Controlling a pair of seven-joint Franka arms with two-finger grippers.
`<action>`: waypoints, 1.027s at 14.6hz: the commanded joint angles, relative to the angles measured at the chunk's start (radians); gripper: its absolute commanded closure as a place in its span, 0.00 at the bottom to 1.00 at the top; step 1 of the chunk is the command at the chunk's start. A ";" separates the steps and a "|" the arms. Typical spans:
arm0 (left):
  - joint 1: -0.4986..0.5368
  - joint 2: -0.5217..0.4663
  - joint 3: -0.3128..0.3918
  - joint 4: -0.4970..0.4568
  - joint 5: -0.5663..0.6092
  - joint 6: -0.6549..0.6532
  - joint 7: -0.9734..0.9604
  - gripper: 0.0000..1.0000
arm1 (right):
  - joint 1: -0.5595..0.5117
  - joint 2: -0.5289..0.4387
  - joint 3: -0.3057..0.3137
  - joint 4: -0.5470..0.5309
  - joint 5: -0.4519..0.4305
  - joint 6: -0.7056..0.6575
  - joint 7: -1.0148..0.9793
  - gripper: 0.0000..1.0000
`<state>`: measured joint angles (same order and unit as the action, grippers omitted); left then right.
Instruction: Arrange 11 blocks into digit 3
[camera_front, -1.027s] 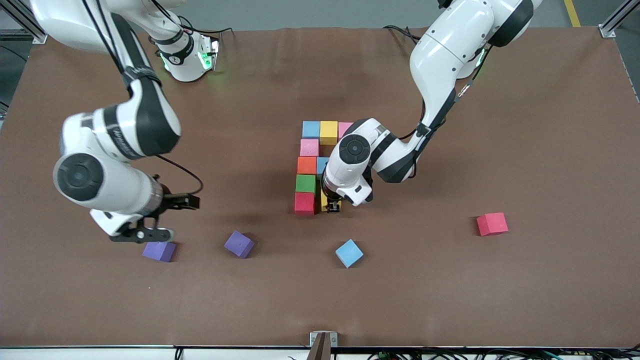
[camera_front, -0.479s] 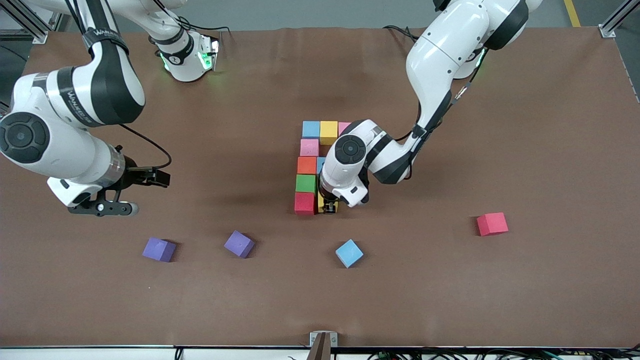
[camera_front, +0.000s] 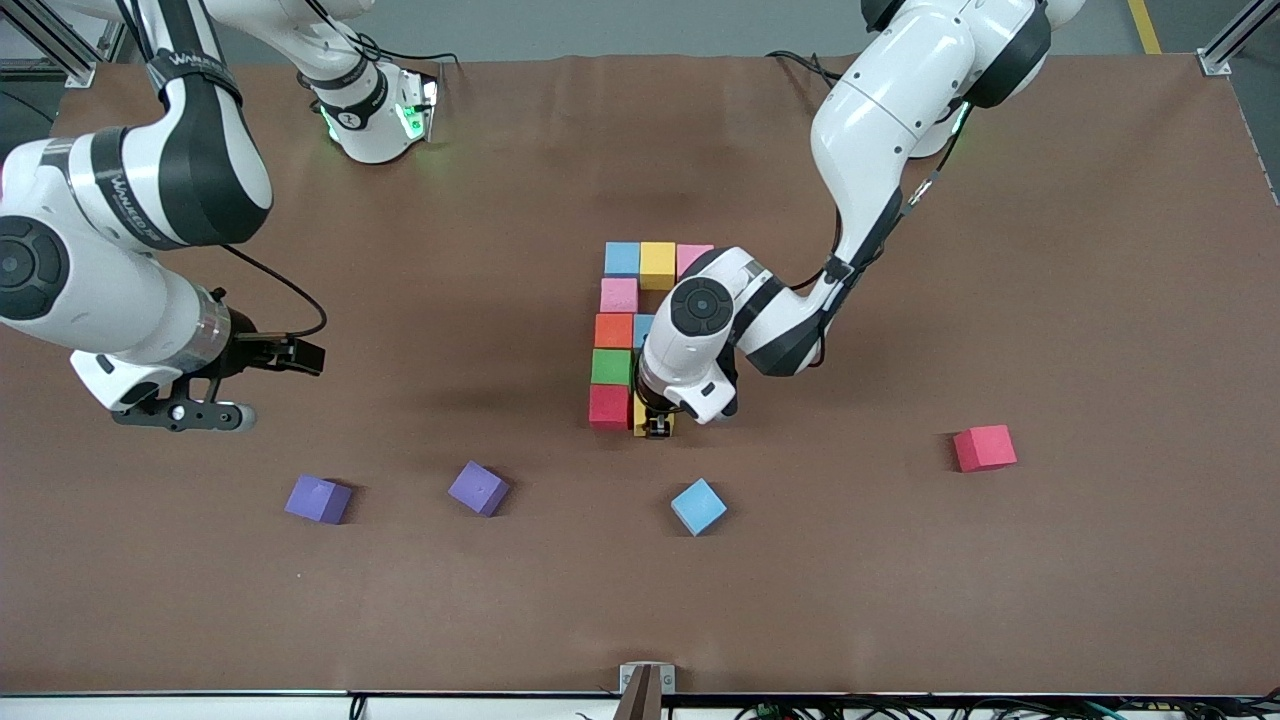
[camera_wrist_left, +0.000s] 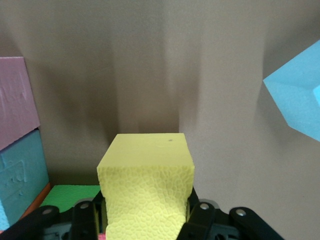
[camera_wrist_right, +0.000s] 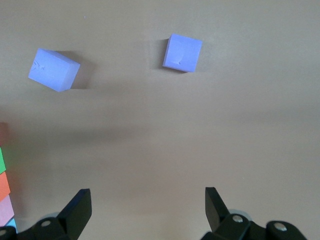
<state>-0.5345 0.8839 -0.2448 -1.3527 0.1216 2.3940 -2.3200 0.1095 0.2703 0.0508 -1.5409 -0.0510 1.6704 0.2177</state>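
At the nine o'clock edge of the front view we saw the right gripper (camera_wrist_right: 147, 205) waiting above bare desk (camera_front: 1050, 300), its fingers spread wide with nothing between them. Toward five o'clock from it lay two purple cubes (camera_front: 318, 499) (camera_front: 478, 488), well apart from each other. Near the centre of the desk stood the partly built digit 3 (camera_front: 620, 330): a bar of blue cube (camera_front: 622, 259), yellow cube (camera_front: 657, 264) and pink cube (camera_front: 692, 258) at its twelve o'clock end, then a column of pink (camera_front: 619, 295), orange (camera_front: 614, 330), green (camera_front: 611, 367) and red (camera_front: 609, 406) running toward six o'clock. Another blue cube (camera_front: 645, 325) touched the orange one at its three o'clock. The left gripper (camera_front: 657, 428) pinched a second yellow cube (camera_wrist_left: 145, 185) just beside the red cube, at its three o'clock; we could not tell whether it touched the desk. A loose blue cube (camera_front: 698, 506) lay at five o'clock from there, and a deep-pink cube (camera_front: 984, 447) lay well apart toward three o'clock.
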 joint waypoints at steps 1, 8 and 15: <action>-0.015 0.038 0.012 0.061 0.015 0.001 0.004 0.82 | -0.037 -0.042 0.014 -0.031 -0.020 -0.017 -0.037 0.00; -0.024 0.044 0.010 0.060 0.013 -0.032 0.004 0.82 | -0.057 -0.049 0.015 -0.028 -0.020 -0.028 -0.046 0.00; -0.027 0.044 0.007 0.061 0.010 -0.047 0.004 0.82 | -0.073 -0.042 0.015 0.083 -0.023 -0.084 -0.058 0.00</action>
<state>-0.5480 0.9152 -0.2436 -1.3245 0.1216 2.3701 -2.3173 0.0632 0.2400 0.0505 -1.4938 -0.0714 1.6337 0.1743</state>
